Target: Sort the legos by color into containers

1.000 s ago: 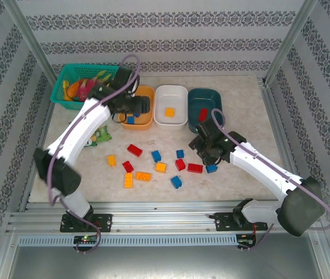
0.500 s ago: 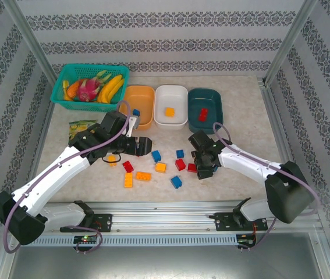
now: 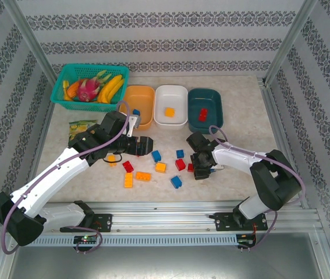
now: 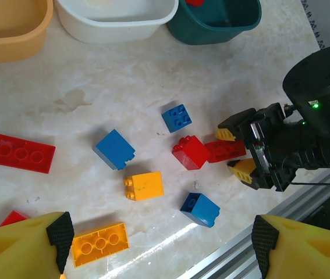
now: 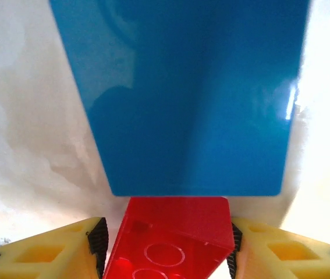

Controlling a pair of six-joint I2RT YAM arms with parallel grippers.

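My right gripper [image 3: 202, 169] is down on the table, closing on a red lego [image 5: 173, 224], with the pads on either side of it. A blue lego [image 5: 182, 93] lies just beyond it. The left wrist view shows this too: the right gripper's fingers on either side of the red lego [image 4: 226, 150]. My left gripper [image 3: 144, 144] hangs open above the loose legos, with a red one [image 4: 144, 186] under it and a blue one [image 4: 200, 209] beside it. At the back stand the orange tray [image 3: 141, 99], white tray [image 3: 170, 96] and teal tray [image 3: 205, 99], each holding one lego.
A teal basket of toy fruit [image 3: 89, 83] stands at the back left, and a green packet [image 3: 81, 125] lies below it. Loose red, blue and yellow legos are scattered across the table's middle. The metal rail [image 3: 165, 218] runs along the near edge.
The left arm pulled back from the orange tray to above the loose legos, then held still. The right gripper came down and is closing on the red lego.
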